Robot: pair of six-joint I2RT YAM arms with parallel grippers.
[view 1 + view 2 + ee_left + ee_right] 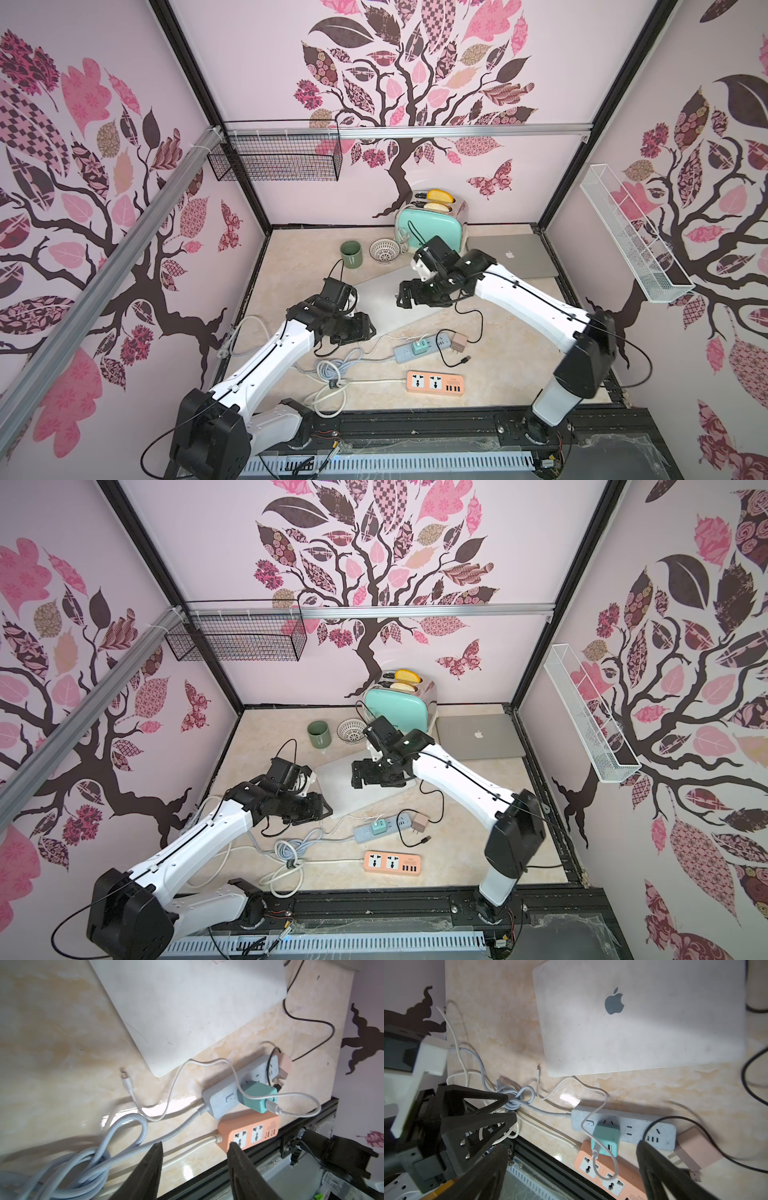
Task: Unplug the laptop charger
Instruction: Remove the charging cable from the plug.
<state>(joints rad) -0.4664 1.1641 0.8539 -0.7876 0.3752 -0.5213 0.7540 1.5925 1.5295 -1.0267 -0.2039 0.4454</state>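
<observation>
Lying loose on the surface [52,1043], the plug [125,1075] of the white charger cable [207,1061] rests just beside a corner of the closed pale laptop [197,1012], apart from it. The cable's other end enters a teal charger brick [257,1097], which seems seated in the grey power strip [222,1103], though its prongs are hidden. The left jaws hang parted near that corner, holding nothing. The right jaws stand wide apart over the laptop, also empty.

Two laptops, a pale laptop [380,307] and a grey laptop [515,255]; two power strips, a blue-grey strip [402,354] and an orange strip [434,382]; two adapters, a teal adapter [419,345] and a pink adapter [459,343]; one toaster [428,228], one mug [351,254], one bowl [384,251].
</observation>
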